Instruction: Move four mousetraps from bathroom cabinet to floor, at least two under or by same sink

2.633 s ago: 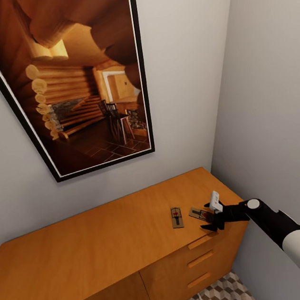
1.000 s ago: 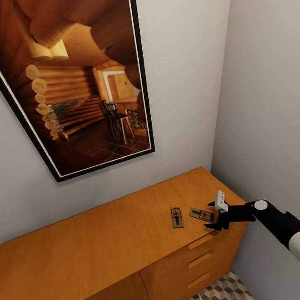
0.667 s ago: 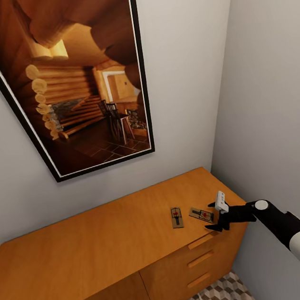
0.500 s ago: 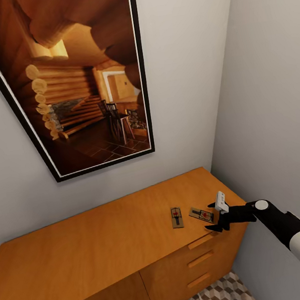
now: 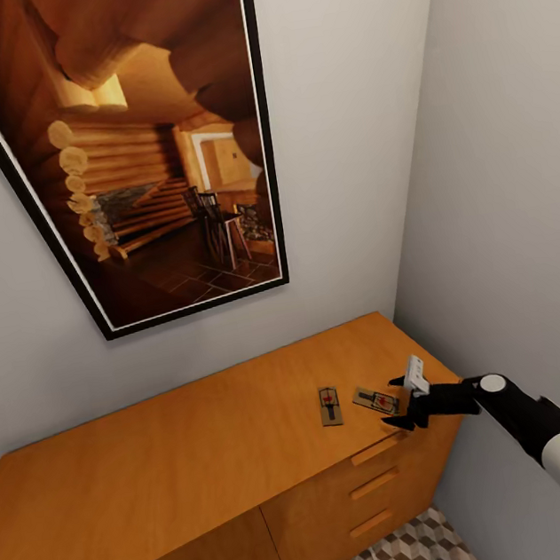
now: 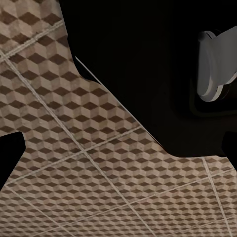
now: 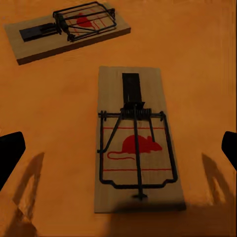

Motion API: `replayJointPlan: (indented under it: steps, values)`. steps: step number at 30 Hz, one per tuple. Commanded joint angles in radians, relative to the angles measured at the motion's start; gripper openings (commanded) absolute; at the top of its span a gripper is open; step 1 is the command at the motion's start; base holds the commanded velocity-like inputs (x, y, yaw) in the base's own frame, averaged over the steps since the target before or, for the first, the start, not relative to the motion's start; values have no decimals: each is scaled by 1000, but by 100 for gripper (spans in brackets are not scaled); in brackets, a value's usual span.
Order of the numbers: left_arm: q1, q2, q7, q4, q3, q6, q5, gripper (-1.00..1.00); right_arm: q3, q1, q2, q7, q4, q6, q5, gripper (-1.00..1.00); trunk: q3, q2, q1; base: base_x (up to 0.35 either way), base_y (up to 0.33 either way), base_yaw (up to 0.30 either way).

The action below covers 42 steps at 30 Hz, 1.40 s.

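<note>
Right gripper (image 5: 403, 404) is hovering at the cabinet's (image 5: 192, 472) right front corner, jaws spread wide, grasping nothing. Nearer mousetrap (image 5: 377, 401) is lying flat on the cabinet top just in front of the fingertips, not touching them; in the right wrist view this mousetrap (image 7: 136, 143) is sitting between the two dark fingertips (image 7: 10, 153), red mouse print facing up. Second mousetrap (image 5: 330, 405) is resting flat beside it, a little further from the gripper, also seen in the wrist view (image 7: 69, 29). Framed picture (image 5: 144, 148) is hanging on the wall above. Left wrist view is looking at cube-patterned bathroom floor (image 6: 74, 148); left gripper's state cannot be told from it
</note>
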<state>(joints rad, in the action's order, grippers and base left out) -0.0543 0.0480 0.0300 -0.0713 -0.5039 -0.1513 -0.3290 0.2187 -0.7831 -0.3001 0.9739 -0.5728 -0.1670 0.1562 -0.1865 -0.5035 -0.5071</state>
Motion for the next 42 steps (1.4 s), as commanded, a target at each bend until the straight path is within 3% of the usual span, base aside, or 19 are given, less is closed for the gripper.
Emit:
replayJointPlan:
  steps: [1,5,10,42]
  values:
    - [1,1,2,-2,-8,-6,-7,100,-16,-1,-1,-1,4,-9,-6,100,-2,-2,0,0,0,0]
    - [1,1,2,-2,-8,-5,-7,100,-58,-1,-1,3,9,-9,-24,100,-2,-2,0,0,0,0]
    - [1,1,2,-2,-8,-6,-7,100,-74,-1,-1,8,11,-9,-30,100,-2,-2,0,0,0,0]
    - [1,1,2,-2,-8,-6,-7,100,-82,-1,-1,11,10,-11,-29,100,-4,-2,0,0,0,0]
